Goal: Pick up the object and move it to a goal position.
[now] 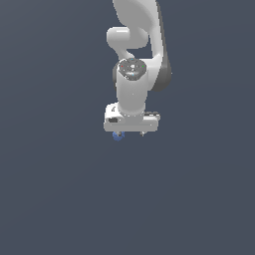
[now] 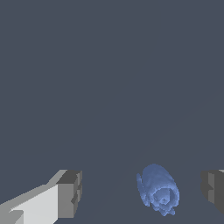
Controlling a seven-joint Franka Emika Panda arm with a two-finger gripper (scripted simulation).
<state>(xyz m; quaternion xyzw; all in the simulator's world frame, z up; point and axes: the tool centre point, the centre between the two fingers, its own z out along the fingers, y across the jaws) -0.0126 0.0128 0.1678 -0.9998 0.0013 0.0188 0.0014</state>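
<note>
In the exterior view, a plain dark grey-blue surface fills everything to the left, with nothing standing on it. Near the middle of that view, the white robot arm (image 1: pixel 133 55) reaches down from the top edge, its wrist ending in a flat white block that carries the gripper (image 1: pixel 130 133). Just under the block, toward the exterior view's left end of it, sits the blue object (image 1: pixel 118 136), small against the white hardware above it and partly hidden by the block's lower edge. A short dark finger tip shows a little further toward the exterior view's right, apart from the object. The rest of that view, out to the right, is the same bare grey-blue ground. The wrist view looks along the fingers (image 2: pixel 70 193): one grey pad on a white finger body stands on one side, the other pad at the far edge of the picture, and the two are spread wide apart. The blue object (image 2: pixel 157 190) lies in the gap between them, nearer the second pad but touching neither, its surface lumpy and unmarked.
</note>
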